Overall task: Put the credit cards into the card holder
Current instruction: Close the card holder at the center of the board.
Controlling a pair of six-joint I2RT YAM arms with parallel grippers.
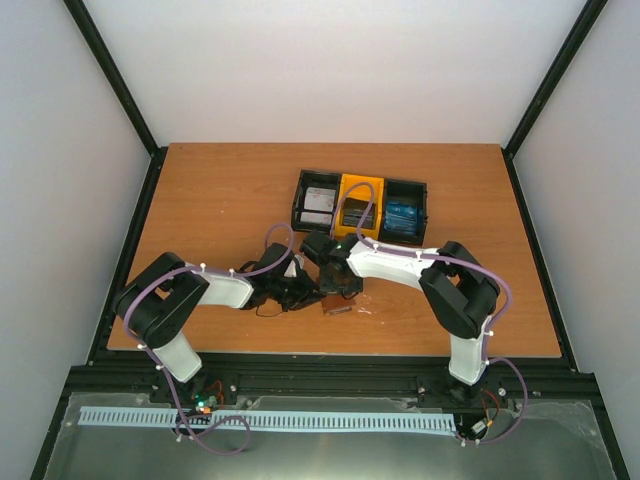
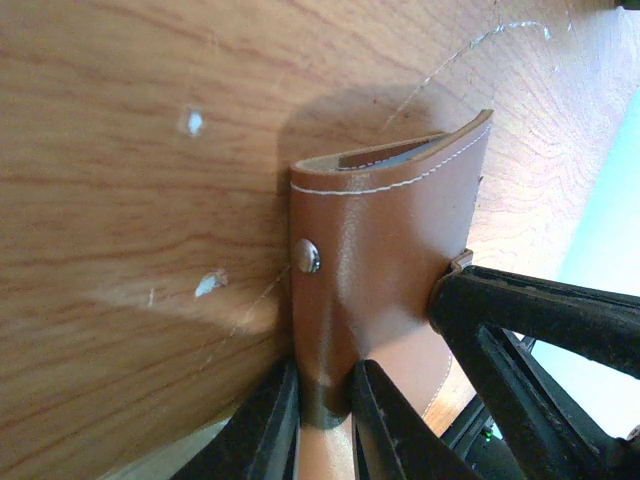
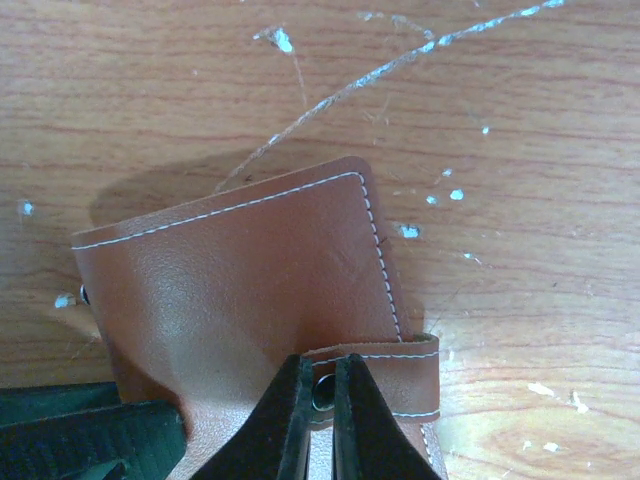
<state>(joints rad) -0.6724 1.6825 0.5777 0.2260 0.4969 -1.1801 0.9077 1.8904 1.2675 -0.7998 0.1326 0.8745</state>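
Observation:
The brown card holder [image 2: 385, 230] stands off the table, held between both grippers. My left gripper [image 2: 325, 405] is shut on its lower edge, near a metal snap stud [image 2: 306, 256]. My right gripper [image 3: 322, 395] is shut on the card holder's [image 3: 250, 270] snap strap [image 3: 395, 375]. In the top view the two grippers, left [image 1: 298, 290] and right [image 1: 338, 284], meet at the table's front centre, and only a sliver of the card holder [image 1: 336, 306] shows. The credit cards lie in the tray: whitish [image 1: 318, 205], dark [image 1: 357, 212], blue [image 1: 403, 215].
The black-and-yellow three-compartment tray [image 1: 300, 190] stands at the back centre of the wooden table [image 1: 220, 190]. Black frame posts and pale walls ring the table. My right gripper's black fingers [image 2: 540, 310] cross the left wrist view at right.

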